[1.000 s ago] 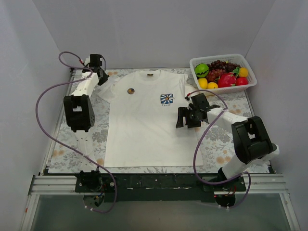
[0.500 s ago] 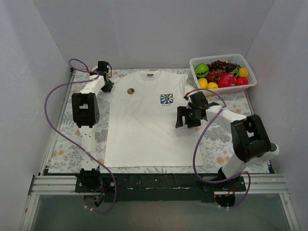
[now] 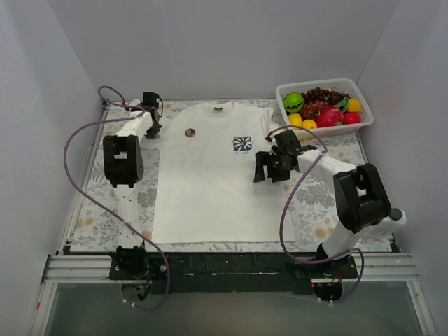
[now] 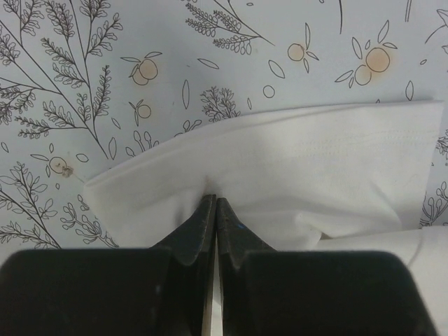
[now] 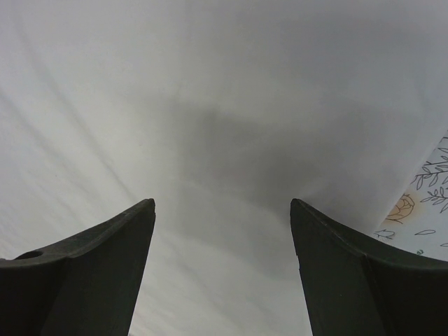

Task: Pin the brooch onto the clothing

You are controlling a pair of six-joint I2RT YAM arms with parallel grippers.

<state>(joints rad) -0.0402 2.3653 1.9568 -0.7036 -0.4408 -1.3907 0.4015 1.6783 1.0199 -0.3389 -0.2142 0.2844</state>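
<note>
Brooch lies on the shirt chest, fastening not discernible; left gripper, closed, presses the sleeve, while right gripper hovers open over the shirt's opposite side.

Soft matt white cloth T-shirt, smooth printed mat, matt black plastic fingers, white plastic basket, shiny smooth fruit

White shirt with blue daisy square; brownish-gold brooch; pale mat, leafy line drawings and orange blossoms; white basket.
</note>
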